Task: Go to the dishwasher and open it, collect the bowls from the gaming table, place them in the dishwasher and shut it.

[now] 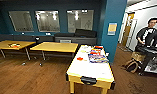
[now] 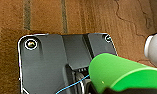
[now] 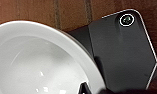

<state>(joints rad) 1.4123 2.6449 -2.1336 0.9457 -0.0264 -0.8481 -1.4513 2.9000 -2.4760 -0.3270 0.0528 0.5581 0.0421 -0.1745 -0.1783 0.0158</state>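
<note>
A green bowl (image 2: 121, 75) fills the near part of the left wrist view, carried above the wooden floor with my left gripper shut on it. A white bowl (image 3: 36, 62) sits just as close in the right wrist view, with a dark finger (image 3: 84, 88) over its rim and my right gripper shut on it. The white bowl's edge (image 2: 154, 47) also shows in the left wrist view. The dishwasher is out of view. A yellow-framed table with a white top (image 1: 90, 67) stands just ahead in the head view, with colourful boxes (image 1: 96, 55) and a small red item (image 1: 79, 59) on it.
Two yellow-topped tables (image 1: 55, 46) (image 1: 11, 44) stand at the back left before a dark sofa (image 1: 76, 37) and a teal wall. A teal pillar (image 1: 114, 27) rises right of the white-topped table. A person (image 1: 147, 35) stands at a cart far right, with a bag (image 1: 132, 65) on the floor.
</note>
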